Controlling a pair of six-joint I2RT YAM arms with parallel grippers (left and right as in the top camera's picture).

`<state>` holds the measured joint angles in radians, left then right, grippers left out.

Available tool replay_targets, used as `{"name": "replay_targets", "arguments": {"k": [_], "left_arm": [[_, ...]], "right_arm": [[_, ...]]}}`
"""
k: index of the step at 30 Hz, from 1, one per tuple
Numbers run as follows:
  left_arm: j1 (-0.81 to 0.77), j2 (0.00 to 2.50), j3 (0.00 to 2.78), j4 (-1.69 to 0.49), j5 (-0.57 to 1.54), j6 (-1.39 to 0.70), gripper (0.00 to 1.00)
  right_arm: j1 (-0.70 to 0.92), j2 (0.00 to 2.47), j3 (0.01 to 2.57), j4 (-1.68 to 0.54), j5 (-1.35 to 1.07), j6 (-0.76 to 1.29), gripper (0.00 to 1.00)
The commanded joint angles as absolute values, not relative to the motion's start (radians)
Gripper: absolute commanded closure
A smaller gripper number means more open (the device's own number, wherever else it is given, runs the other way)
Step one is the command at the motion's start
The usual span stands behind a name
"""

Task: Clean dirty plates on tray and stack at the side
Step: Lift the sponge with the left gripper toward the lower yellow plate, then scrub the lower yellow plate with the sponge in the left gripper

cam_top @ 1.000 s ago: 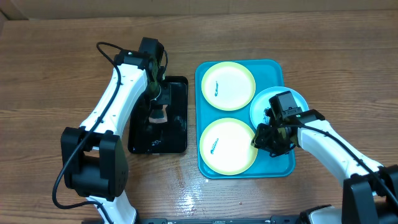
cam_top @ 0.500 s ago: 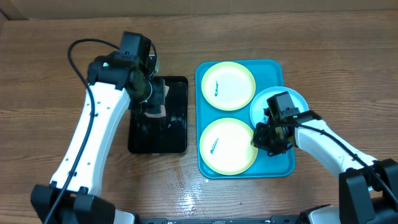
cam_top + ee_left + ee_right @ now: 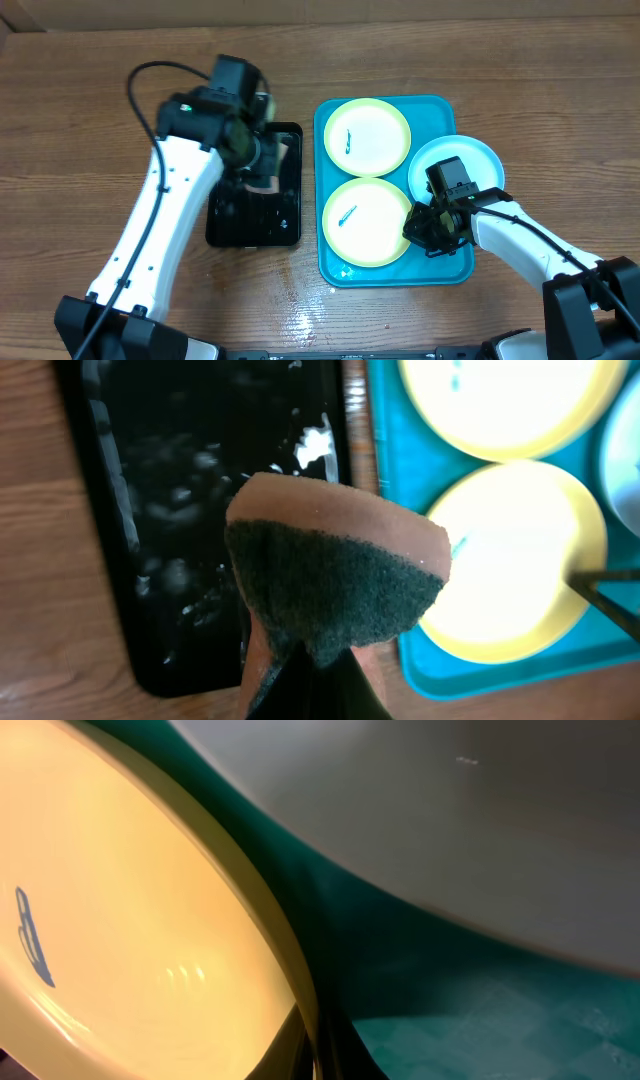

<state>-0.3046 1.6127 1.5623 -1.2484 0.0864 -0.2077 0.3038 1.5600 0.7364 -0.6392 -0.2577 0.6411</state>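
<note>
Pinching near plate (image 3: 367, 222) rim — right gripper (image 3: 430, 228); left gripper (image 3: 261, 168) holds sponge (image 3: 335, 575).

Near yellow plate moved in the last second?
Yes. The near plate slid toward the far plate, away from the front rim of the tray.

left arm (image 3: 150, 225) first: long white shells, smooth and rounded, joined by chunky black joints, ending in a black base block (image 3: 85, 318) at the desk's near-left corner. a thin black cable (image 3: 140, 85) arcs off its upper end in 1 big loop. the left gripper (image 3: 300, 685) shows plain dark matte fingers. now the right arm (image 3: 530, 248): same white shell, a slim black wire (image 3: 545, 238) tracing its top edge, a black base (image 3: 590, 305) at the near-right corner, a boxy black camera housing (image 3: 450, 175), and the right gripper (image 3: 418, 228) all black.
</note>
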Motion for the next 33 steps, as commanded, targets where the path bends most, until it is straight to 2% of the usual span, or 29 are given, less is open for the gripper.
{"name": "replay_targets", "arguments": {"k": [1, 9, 14, 24, 33], "left_arm": [[-0.375, 1.611, 1.574, -1.222, 0.102, -0.249, 0.96], [-0.545, 1.684, 1.507, -1.086, 0.136, -0.385, 0.96], [-0.657, 1.814, 1.463, -0.975, 0.177, -0.436, 0.96], [-0.686, 2.042, 1.463, -0.913, 0.163, -0.487, 0.96], [-0.673, 2.053, 1.464, -0.995, -0.193, -0.447, 0.96]], "right_arm": [[0.302, 1.574, 0.708, -0.653, -0.112, 0.714, 0.96], [0.302, 1.574, 0.708, -0.659, -0.112, 0.707, 0.95], [0.302, 1.574, 0.708, -0.661, -0.113, 0.707, 0.94], [0.302, 1.574, 0.708, -0.664, -0.113, 0.707, 0.94], [0.302, 1.574, 0.708, -0.667, -0.113, 0.707, 0.94]]}}
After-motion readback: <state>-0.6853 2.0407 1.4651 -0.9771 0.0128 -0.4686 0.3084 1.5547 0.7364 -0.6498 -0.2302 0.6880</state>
